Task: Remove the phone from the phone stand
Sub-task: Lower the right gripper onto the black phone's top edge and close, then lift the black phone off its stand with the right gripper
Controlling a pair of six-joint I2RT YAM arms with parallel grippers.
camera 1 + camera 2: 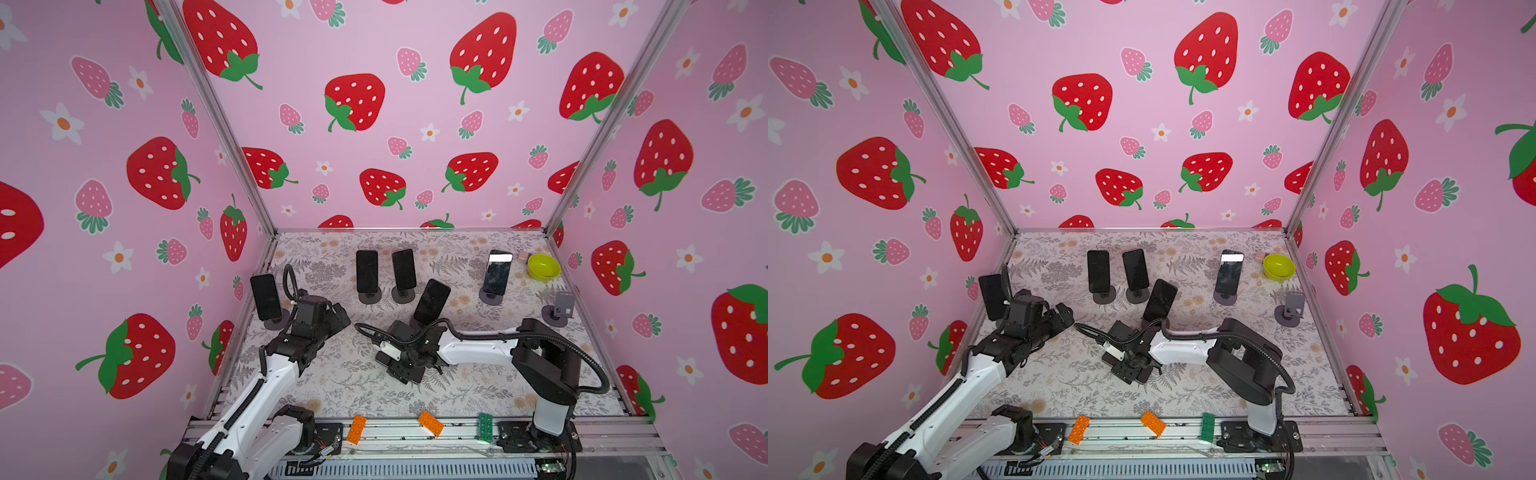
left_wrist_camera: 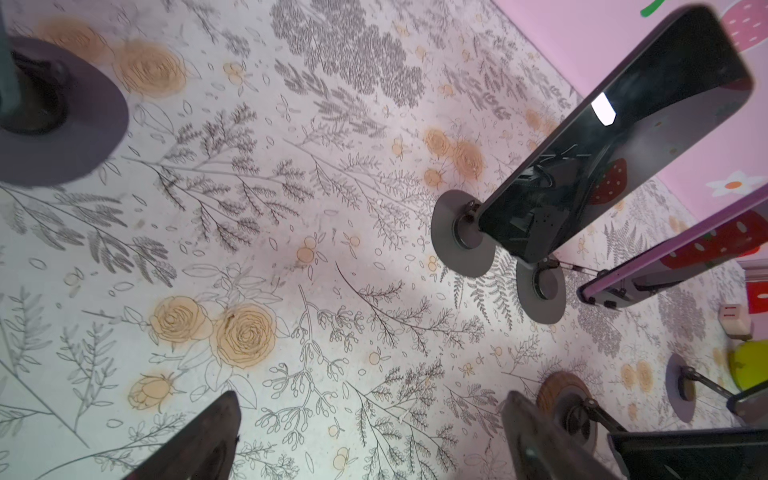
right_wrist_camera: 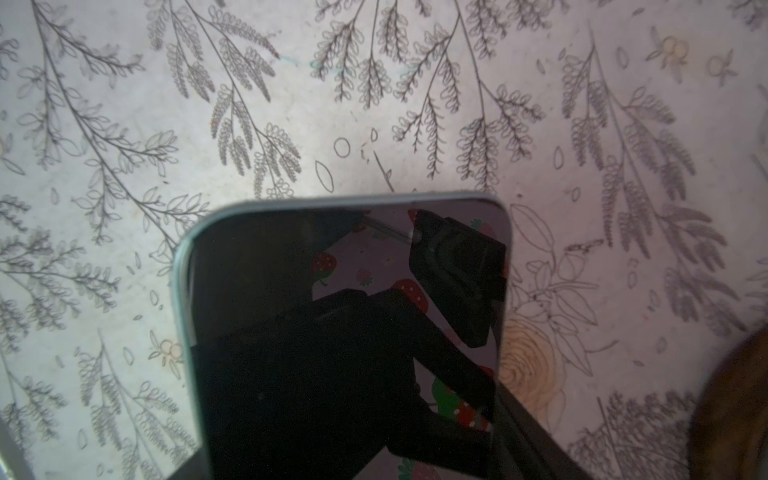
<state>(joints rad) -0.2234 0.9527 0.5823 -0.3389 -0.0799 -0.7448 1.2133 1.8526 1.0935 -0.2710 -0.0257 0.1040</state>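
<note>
Footage from the right wrist is filled by the phone (image 3: pixel 345 332), its dark screen facing up and reflecting the strawberry walls, with the floral table cover (image 3: pixel 374 104) spread behind it; whether the phone touches that cover cannot be told. From the left wrist, the two fingers (image 2: pixel 199 440) of the left gripper (image 2: pixel 365 440) are seen spread wide with only printed cover between them, and another phone (image 2: pixel 602 158) is seen propped on its round-based stand further off. In both top views the right gripper (image 1: pixel 405 365) is seen low over the middle of the table, clamped on the phone, which is mostly hidden beneath it and well apart from the empty phone stand (image 1: pixel 559 309) by the right wall. The left gripper is shown with nothing held, near the left-hand phone (image 1: pixel 266 297), and a green bowl (image 1: pixel 543 267) is seen in the far right corner.
</note>
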